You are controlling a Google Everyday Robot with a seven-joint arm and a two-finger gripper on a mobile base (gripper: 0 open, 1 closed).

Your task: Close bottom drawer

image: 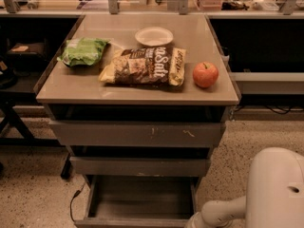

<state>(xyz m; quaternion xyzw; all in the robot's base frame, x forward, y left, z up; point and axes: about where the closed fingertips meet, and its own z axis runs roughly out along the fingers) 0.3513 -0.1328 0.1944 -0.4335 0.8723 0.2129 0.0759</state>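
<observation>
The bottom drawer is the narrowest grey drawer at the foot of the cart. It stands pulled out, with its flat empty tray showing and its slim front panel at the lower edge of the view. Only my white arm shows, at the bottom right. It reaches down and left, ending beside the drawer's right front corner. The gripper itself lies below the frame edge and is out of view.
Above are the mid-width drawer front and the wide scratched drawer front. The cart top carries a green bag, a chip bag, a white bowl and an apple. A black cable lies on the floor at left.
</observation>
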